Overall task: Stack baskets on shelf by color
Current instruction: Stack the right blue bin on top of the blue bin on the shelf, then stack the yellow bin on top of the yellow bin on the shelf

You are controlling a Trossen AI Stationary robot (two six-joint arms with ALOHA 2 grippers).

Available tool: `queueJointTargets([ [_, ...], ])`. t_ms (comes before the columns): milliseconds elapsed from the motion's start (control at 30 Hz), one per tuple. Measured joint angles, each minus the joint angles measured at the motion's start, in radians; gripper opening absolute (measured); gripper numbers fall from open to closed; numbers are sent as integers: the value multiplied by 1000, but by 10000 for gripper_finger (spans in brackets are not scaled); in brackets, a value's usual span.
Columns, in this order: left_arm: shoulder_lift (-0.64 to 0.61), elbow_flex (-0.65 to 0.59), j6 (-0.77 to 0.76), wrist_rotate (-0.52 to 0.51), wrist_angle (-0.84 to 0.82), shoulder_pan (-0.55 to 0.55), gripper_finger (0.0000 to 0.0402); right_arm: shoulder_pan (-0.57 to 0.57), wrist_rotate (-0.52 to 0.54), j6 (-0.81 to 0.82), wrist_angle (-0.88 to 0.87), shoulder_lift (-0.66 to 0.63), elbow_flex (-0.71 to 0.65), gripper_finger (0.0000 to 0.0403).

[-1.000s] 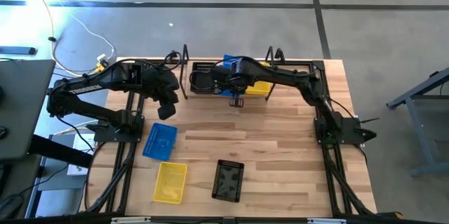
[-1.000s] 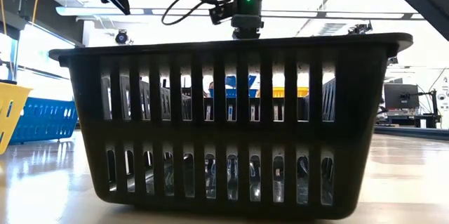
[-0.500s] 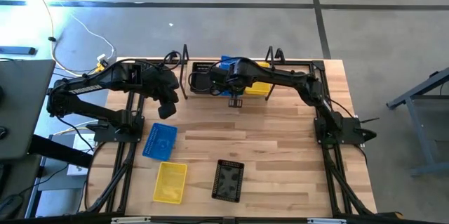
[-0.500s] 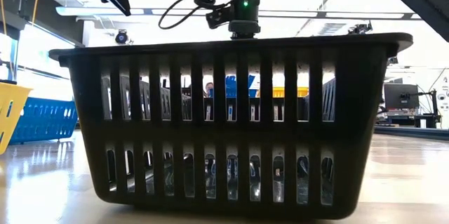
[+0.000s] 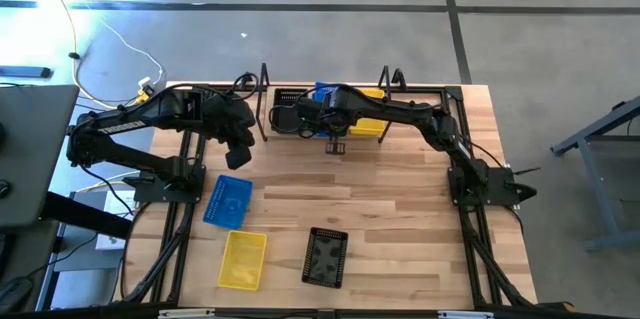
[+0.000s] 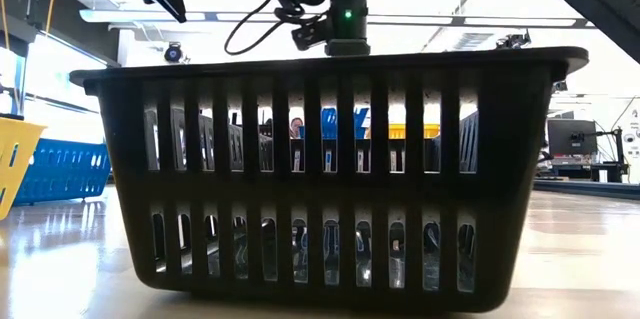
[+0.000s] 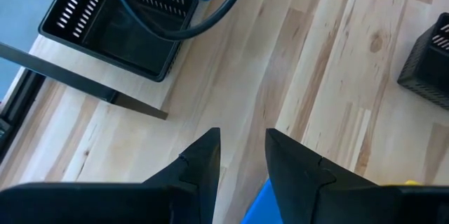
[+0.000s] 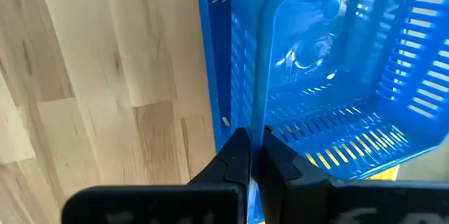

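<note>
The shelf stands at the table's far edge, carrying a black basket and a yellow basket. My right gripper is over the shelf between them, shut on a blue basket. A second blue basket shows close beside and under the held one. My left gripper is open and hovers above a blue basket lying on the table. A yellow basket and a black basket rest on their bases near the near edge. My right gripper pinches the blue basket's side wall at its rim between the two fingers, one finger inside the basket and one outside. The fingers come from above, pointing down. The basket hangs tilted over the second blue basket; whether the two touch I cannot tell.
In the low view the near black basket fills most of the picture, with the yellow and blue table baskets at its left. Bare wood lies in the table's middle and right half. Black arm frames run along both sides.
My right gripper has lowered the blue basket a little, staying shut. My left arm has kept still.
</note>
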Motion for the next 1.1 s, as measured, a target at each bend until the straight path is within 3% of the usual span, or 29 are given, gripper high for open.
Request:
queueJointTargets([
  [233,0,0,-1,0,0,0,103,0,0,-8,4,0,0,6],
  [600,0,0,-16,0,0,0,103,-18,16,-1,53,0,0,78],
  [1100,0,0,-46,20,-20,0,103,-19,-68,0,72,-3,32,83],
])
